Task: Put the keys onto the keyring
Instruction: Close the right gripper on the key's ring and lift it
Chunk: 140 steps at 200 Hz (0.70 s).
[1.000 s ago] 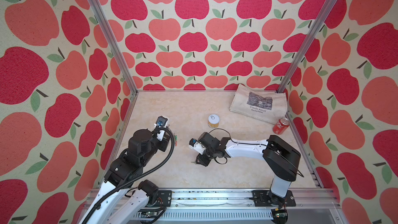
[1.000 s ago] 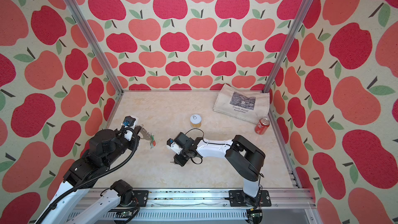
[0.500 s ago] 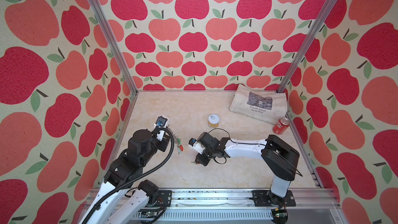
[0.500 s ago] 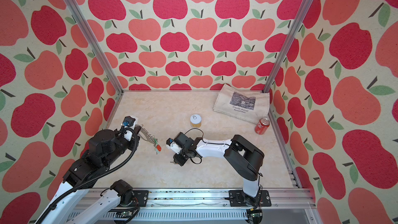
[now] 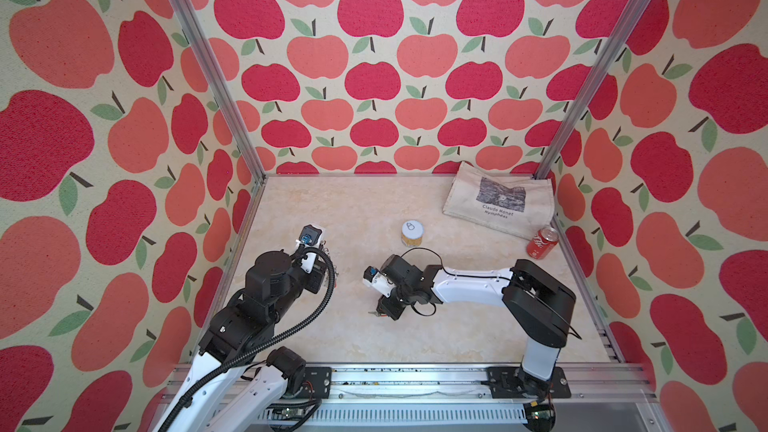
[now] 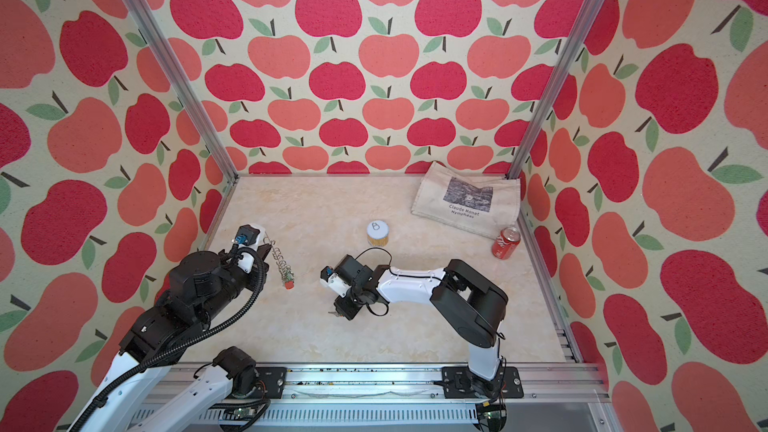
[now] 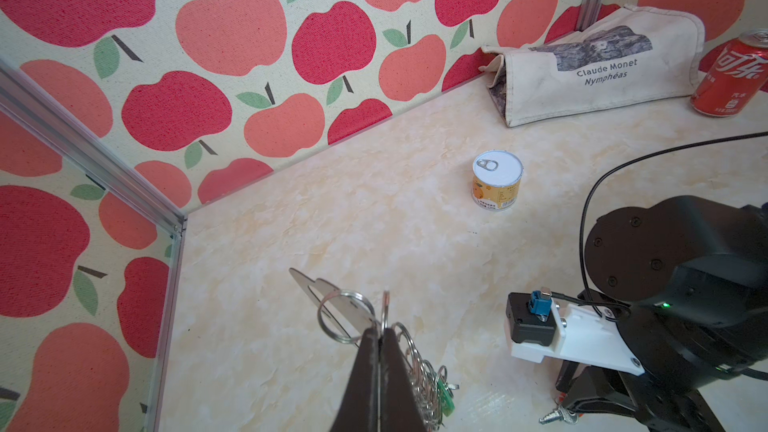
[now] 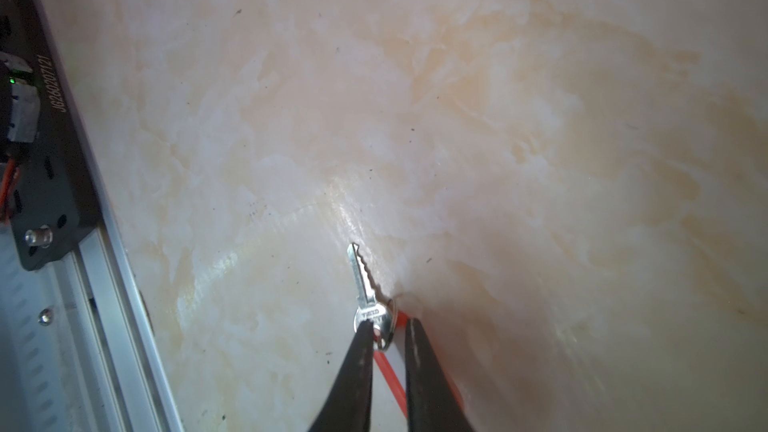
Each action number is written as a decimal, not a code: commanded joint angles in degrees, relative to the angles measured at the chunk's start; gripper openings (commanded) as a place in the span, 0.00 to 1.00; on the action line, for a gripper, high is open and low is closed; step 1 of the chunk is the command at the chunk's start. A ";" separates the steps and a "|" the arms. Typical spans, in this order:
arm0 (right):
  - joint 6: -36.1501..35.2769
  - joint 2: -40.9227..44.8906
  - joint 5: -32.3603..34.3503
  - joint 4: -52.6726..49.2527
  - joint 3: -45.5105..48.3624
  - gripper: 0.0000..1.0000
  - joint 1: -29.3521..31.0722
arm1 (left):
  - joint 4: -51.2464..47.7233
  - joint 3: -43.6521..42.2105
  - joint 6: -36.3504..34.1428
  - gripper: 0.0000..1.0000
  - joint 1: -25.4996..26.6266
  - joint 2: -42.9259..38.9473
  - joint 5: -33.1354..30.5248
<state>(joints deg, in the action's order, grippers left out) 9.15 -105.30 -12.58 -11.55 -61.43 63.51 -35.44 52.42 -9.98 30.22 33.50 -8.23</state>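
My left gripper is pinched shut on the keyring, pads together on the flat plate right beside the nearest metal ring. A green tag hangs at the far end of the row of rings. In a top view that row runs from the grip toward 5 o'clock.

From the row's far end, my right gripper sits at about 4 o'clock, apart from it and low at the table. The wrist view shows its jaws a narrow way apart, with the round head of a silver key and its red tag between them. One finger touches the head, but I cannot tell whether the pair truly grips. The key's blade pokes out past the tips, toward 9 o'clock in both top views.

A small tin stands at 1 o'clock from my right gripper. A cloth bag lies farther off at 2 o'clock, with a red soda can just beside the bag at its 5 o'clock.
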 commanded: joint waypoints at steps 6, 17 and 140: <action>0.21 -1.22 -1.04 -0.43 -1.49 0.17 0.03 | 0.02 -0.53 -0.74 0.00 -0.24 -0.90 -1.00; 0.26 -1.39 -1.26 -0.70 -1.68 0.17 0.06 | -0.03 -0.50 -0.74 0.00 -0.18 -0.98 -1.00; 0.03 -1.10 -1.15 -1.87 -1.50 0.00 0.13 | 0.03 -0.57 -0.70 0.00 -0.19 -1.33 -1.18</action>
<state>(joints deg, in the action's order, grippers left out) 9.37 -106.10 -13.19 -11.62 -62.04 63.51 -35.64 51.90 -9.98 30.22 32.88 -8.58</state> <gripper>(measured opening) 0.046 0.048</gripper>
